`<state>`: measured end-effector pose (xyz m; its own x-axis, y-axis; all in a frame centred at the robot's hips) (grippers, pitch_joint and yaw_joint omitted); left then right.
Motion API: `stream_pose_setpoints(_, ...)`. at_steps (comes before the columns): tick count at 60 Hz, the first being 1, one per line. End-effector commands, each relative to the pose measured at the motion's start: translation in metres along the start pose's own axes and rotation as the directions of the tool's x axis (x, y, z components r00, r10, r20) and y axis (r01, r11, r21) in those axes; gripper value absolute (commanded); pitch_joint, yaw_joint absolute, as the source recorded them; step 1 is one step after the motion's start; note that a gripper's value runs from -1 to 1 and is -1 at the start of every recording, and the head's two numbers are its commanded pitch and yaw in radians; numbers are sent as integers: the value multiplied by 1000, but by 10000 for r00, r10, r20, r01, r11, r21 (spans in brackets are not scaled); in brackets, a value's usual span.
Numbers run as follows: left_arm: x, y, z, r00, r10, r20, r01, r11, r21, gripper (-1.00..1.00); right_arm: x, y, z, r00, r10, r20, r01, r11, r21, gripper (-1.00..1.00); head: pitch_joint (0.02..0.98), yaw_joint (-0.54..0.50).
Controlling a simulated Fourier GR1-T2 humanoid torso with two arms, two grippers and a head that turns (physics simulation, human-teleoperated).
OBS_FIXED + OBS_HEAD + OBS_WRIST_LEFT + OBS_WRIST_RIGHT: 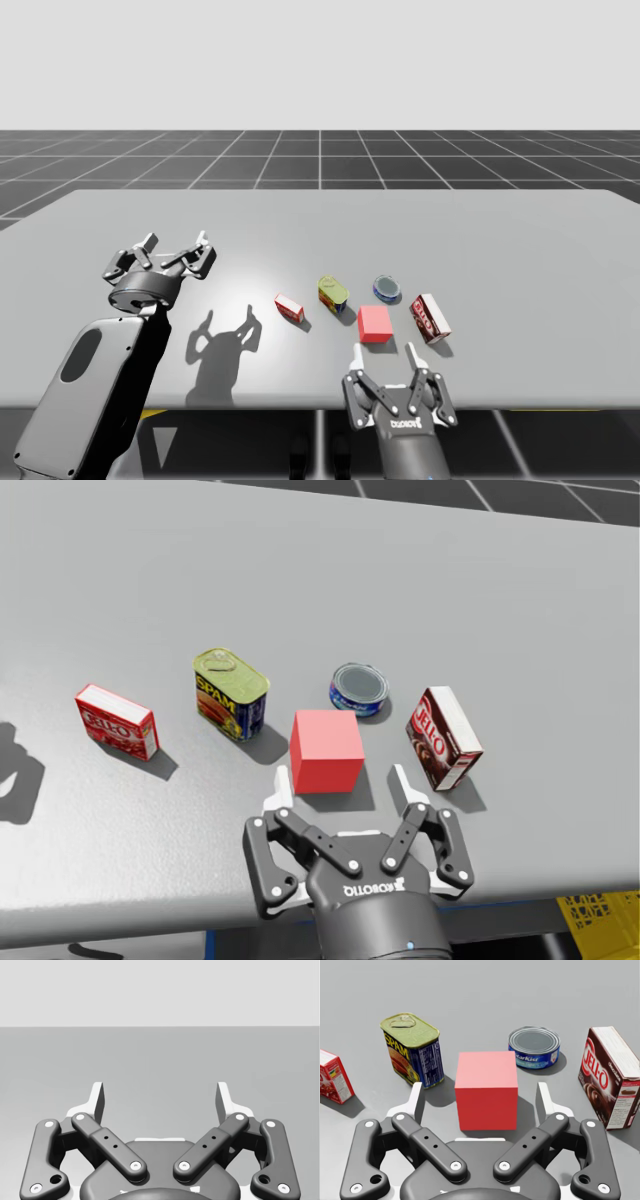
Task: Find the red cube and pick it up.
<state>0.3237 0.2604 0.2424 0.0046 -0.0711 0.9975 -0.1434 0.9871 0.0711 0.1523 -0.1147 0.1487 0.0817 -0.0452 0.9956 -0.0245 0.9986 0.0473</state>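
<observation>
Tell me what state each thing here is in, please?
red cube, resting on table, not gripped
right gripper, fingers open
left gripper, fingers open, empty
rectangular can, upright, lid sealed
round blue can, upright, lid sealed
dark red box, standing upright
small red box, standing upright

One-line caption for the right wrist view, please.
Open right tool aligned with the red cube, fingers not touching it.

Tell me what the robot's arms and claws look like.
Both are dark grey. The left arm has a smooth rounded shell with a darker oval panel. The left end effector and right end effector are black hinged bars with silver pins, ending in two pale fingers. The right one carries small white lettering.
</observation>
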Motion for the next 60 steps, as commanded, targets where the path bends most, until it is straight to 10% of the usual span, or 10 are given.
stream_pose_setpoints(1,0,1,0,10000,10,0,-10,10000,12,-1000,-16,4,-17,9985,394,-391,-405,9988,-273,-1000,874,-209)
stream_pose_setpoints(36,1,2,-1,10000,44,-38,-44,10000,25,-1000,-29,3,-71,9750,1096,-1931,-1219,9911,-530,-1000,847,-191)
stream_pose_setpoints(38,1,2,-1,10000,40,-38,-40,10000,24,-1000,-31,3,-70,9780,1207,-1701,-1341,9885,-698,-407,836,-192)
stream_pose_setpoints(39,1,2,-1,10000,35,-37,-35,10000,25,-1000,-31,3,-70,9765,1213,-1779,-1352,9885,-679,834,830,-195)
stream_pose_setpoints(40,1,2,-1,10000,31,-36,-31,10000,28,-1000,-32,2,-70,9763,1218,-1787,-1361,9882,-698,1000,825,-200)
stream_pose_setpoints(60,0,2,-1,10000,-58,-17,58,9999,88,-1000,-34,-6,-65,9752,1233,-1837,-1419,9856,-922,1000,641,-246)
